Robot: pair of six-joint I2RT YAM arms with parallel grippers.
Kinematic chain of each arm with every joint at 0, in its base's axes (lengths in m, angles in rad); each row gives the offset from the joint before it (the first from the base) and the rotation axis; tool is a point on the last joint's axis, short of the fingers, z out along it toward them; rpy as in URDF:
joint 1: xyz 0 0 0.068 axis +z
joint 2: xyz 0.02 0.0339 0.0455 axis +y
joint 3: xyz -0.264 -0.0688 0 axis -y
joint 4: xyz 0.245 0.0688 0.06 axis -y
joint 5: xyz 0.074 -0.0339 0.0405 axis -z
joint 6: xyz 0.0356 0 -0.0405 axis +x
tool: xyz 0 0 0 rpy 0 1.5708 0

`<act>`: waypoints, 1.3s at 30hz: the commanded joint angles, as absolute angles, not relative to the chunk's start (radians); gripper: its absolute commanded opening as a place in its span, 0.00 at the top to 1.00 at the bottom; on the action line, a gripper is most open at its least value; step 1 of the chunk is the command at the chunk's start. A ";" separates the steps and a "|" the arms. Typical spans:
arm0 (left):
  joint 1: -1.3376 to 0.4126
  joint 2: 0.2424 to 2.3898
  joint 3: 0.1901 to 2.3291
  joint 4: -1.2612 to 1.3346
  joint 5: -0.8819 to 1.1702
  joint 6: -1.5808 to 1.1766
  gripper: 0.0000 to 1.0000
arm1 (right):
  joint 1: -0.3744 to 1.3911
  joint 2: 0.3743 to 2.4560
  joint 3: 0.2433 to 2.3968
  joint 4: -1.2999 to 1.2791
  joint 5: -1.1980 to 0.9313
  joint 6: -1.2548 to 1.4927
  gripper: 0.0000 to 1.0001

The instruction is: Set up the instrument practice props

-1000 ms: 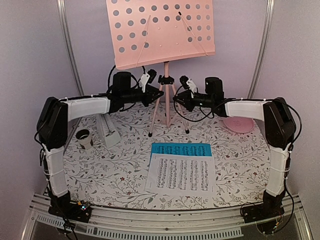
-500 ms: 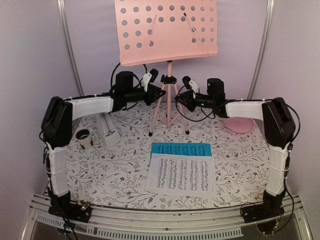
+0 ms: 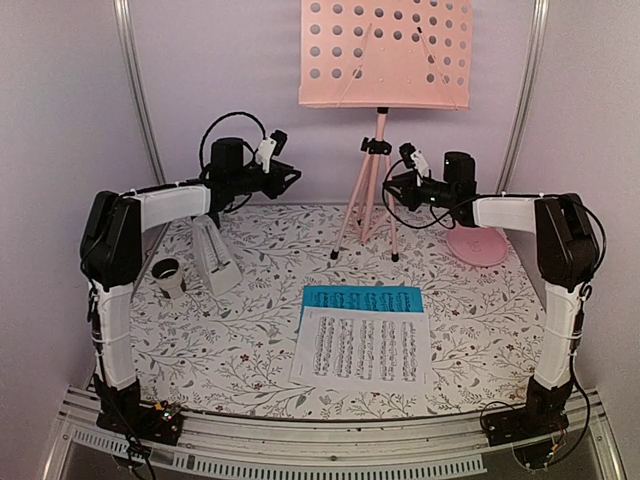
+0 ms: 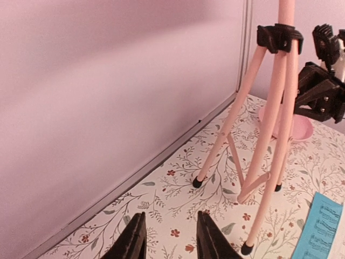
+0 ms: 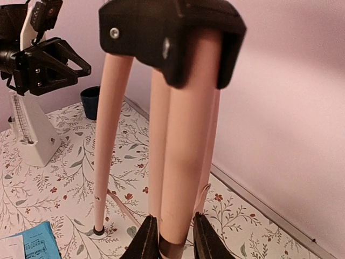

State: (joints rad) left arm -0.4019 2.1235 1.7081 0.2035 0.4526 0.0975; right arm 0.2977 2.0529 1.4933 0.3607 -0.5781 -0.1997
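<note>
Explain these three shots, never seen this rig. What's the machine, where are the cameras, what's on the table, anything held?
It is two robot arms bolted at the near edge of a table, each ending in a two-finger gripper. The wide picture comes from a fixed camera above and behind them; the other two come from cameras on the wrists, so each looks along its own gripper. On the table stand a pink music stand, a white metronome, a dark cup and a pink plate; a white sheet of music lies partly over a blue sheet. The left gripper is open and holds nothing. The right gripper has its fingers either side of one of the stand's pink tubes; whether they pinch it I cannot tell.
</note>
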 commanded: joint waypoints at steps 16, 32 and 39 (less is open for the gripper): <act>-0.420 2.066 1.596 0.269 0.578 0.119 0.53 | 0.345 2.029 1.472 0.333 -0.417 -0.368 1.00; -0.549 2.133 1.450 0.409 0.540 0.093 0.28 | 0.373 2.005 1.413 0.356 -0.366 -0.322 1.00; -0.580 2.256 1.537 0.411 0.481 0.062 0.26 | 0.373 2.006 1.415 0.354 -0.375 -0.313 1.00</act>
